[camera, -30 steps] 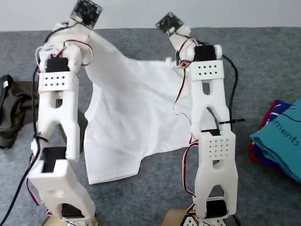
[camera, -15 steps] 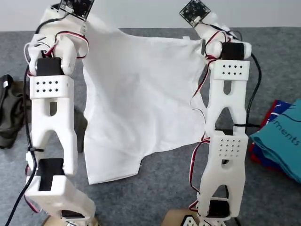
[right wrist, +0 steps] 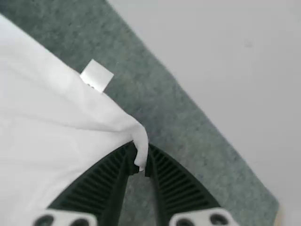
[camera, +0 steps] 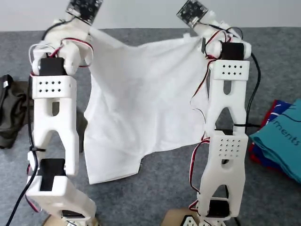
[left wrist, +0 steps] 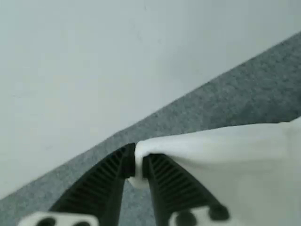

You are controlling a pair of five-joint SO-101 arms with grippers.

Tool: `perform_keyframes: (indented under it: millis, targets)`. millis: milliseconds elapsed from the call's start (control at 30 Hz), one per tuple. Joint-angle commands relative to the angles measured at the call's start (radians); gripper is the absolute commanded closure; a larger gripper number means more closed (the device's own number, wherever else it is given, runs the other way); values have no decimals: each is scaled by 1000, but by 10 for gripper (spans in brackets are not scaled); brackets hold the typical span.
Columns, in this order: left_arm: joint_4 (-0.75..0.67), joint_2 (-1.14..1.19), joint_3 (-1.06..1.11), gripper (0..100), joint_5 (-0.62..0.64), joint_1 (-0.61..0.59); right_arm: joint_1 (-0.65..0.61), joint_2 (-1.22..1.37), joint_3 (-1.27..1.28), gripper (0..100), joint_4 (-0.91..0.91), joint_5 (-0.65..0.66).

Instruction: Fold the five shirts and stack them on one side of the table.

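Note:
A white shirt (camera: 141, 103) hangs spread between the two arms, its far edge lifted and its near part lying on the grey table (camera: 263, 75). My left gripper (left wrist: 136, 167) is shut on one far corner of the white shirt (left wrist: 225, 155). My right gripper (right wrist: 138, 162) is shut on the other far corner of the white shirt (right wrist: 51, 127), close to a small white label (right wrist: 96, 75). In the high view the left arm (camera: 51, 113) stands at the shirt's left side and the right arm (camera: 225, 117) at its right side.
A folded stack with a teal shirt (camera: 280, 141) on top of blue and red ones lies at the table's right edge. A dark olive garment (camera: 11, 113) lies crumpled at the left edge. A pale wall rises behind the table's far edge.
The right arm moved away toward the table's far edge and out to the right, stretching the shirt's far edge taut between the two arms. In the last half second that edge dropped slightly.

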Motion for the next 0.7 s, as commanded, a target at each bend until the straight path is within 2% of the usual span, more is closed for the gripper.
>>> perform_keyframes:
  millis: [0, 67, 367, 567, 667]
  targets:
    - [172, -54, -30, 998, -77, 15, 21, -82, -51, 987, 99, 18]
    - [272, -55, -30, 998, -140, 23, 31, -84, -52, 987, 159, 18]
    - [589, -57, -31, 998, -244, 25, 47, -84, -52, 987, 455, 109]
    - [815, -57, -30, 998, -344, 28, 116, -84, -46, 987, 467, 117]
    - [818, -69, 13, 998, -373, 9, 134, -84, -44, 987, 470, 157]
